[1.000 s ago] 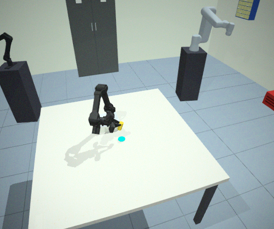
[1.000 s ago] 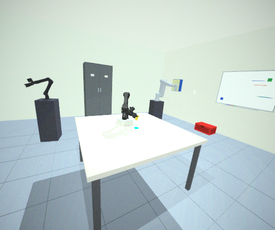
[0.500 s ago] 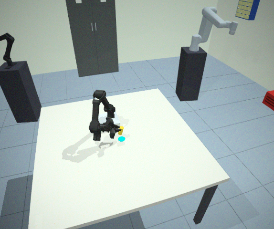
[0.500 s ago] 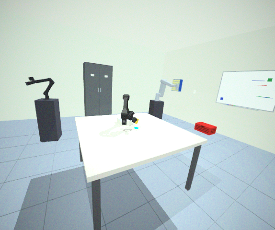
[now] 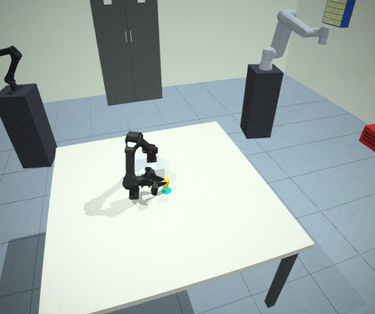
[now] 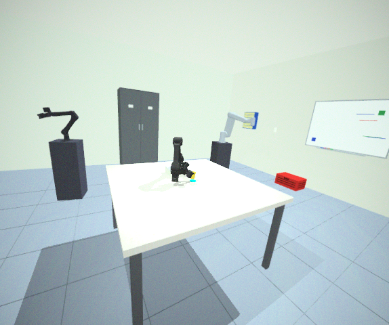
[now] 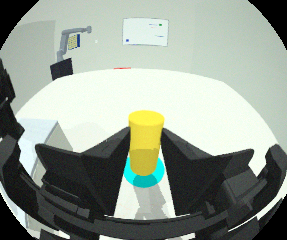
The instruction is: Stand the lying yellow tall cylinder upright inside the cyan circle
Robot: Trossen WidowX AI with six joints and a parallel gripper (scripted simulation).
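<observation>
Black gripper [image 7: 145, 160] pinching the yellow tall cylinder [image 7: 146, 142] from both sides, cylinder standing pretty much upright, its bottom end right over the cyan circle [image 7: 143, 175], arm folded down low near the middle of the white table [image 5: 187, 236]

Upright yellow cylinder [image 7: 146, 142] over cyan circle [image 7: 143, 175]

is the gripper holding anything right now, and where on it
Yes. The gripper is shut on the yellow cylinder, one finger on each side of its upper half, with the cylinder upright over the cyan circle.
</observation>
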